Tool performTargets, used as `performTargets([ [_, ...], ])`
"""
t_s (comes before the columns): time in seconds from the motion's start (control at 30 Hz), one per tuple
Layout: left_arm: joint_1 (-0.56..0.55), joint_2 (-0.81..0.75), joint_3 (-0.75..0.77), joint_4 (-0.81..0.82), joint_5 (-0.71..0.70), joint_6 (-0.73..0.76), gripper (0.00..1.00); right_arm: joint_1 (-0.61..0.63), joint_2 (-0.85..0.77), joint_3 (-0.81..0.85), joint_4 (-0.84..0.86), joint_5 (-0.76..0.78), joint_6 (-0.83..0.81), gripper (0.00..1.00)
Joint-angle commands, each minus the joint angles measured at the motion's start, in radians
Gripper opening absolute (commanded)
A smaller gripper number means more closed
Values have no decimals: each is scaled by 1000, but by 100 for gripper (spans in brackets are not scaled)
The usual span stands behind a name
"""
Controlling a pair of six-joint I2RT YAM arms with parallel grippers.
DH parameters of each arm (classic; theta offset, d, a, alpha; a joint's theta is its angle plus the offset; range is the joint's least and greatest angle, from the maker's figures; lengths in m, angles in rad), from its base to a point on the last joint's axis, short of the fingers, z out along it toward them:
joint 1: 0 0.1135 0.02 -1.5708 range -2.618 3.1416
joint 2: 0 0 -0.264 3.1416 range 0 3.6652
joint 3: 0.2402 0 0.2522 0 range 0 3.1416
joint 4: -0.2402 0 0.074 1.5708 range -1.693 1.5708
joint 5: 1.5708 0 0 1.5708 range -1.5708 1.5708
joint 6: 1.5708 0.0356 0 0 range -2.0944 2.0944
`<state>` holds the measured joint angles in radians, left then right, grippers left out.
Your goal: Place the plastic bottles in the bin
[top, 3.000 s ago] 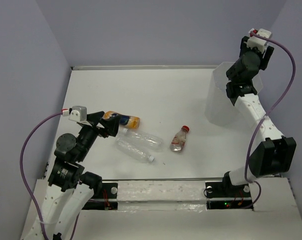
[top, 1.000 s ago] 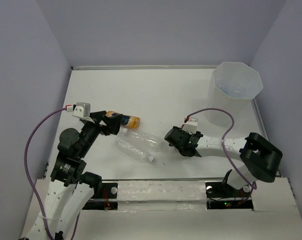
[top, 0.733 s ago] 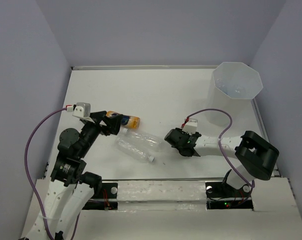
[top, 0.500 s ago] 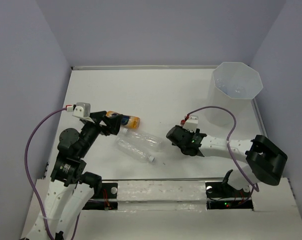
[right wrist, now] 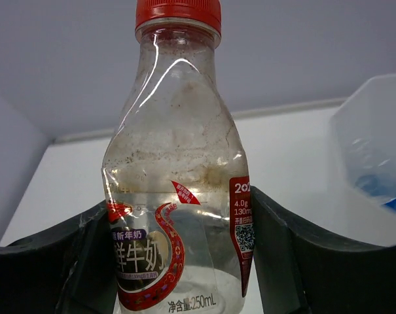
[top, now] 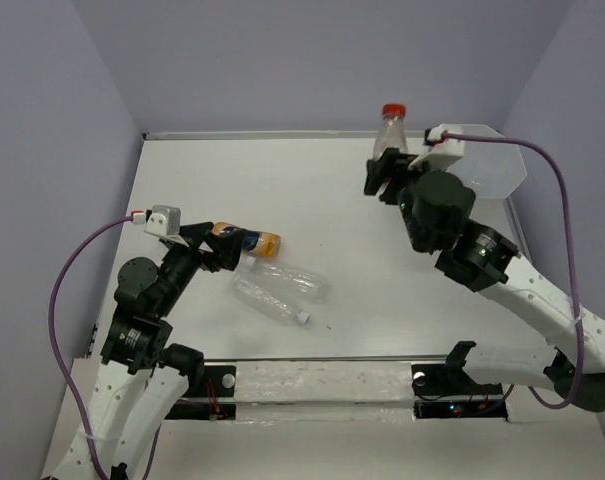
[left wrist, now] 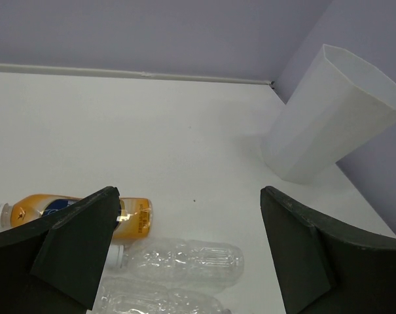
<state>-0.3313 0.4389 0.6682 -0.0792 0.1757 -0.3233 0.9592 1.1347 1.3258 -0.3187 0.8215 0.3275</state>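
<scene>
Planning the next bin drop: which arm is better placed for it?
Right. The right gripper is shut on the red-capped bottle, held up just beside the bin. The left gripper is open and empty near the orange bottle, far from the bin.

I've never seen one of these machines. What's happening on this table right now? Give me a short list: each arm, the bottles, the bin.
Right gripper: shut on the red-capped bottle, held upright in the air beside the bin
Left gripper: open, holding nothing, low over the table
Lying on the table: orange bottle, far clear bottle, near clear bottle
Inside the bin: a blue item, too blurred to identify
</scene>
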Motion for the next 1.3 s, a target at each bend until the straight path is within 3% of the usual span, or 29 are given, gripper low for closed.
performTargets([
  [0.0,6,-19,25,44,16,3,99,-285,8,82,78,-25,-242,28],
  [0.2,-2,-29,28,38,7,6,99,-577,102,141,79,-125,-283,28],
  [0.4,-9,-32,28,38,7,7,99,-720,189,165,79,-217,-259,28],
  [0.6,-17,-32,30,36,7,6,99,-755,191,87,75,-202,-187,34],
  [0.73,-20,-26,30,38,7,7,99,-755,126,36,61,-219,-125,77],
  [0.77,-20,-25,28,38,7,6,99,-755,117,36,53,-220,-122,80],
  [1.07,-18,-20,31,33,-21,4,99,-755,59,44,-20,-292,-108,85],
  [1.2,-18,-19,37,19,-65,4,99,-740,25,73,-34,-490,-99,82],
  [1.27,-14,-16,39,13,-91,3,99,-714,26,82,-34,-677,-97,79],
])
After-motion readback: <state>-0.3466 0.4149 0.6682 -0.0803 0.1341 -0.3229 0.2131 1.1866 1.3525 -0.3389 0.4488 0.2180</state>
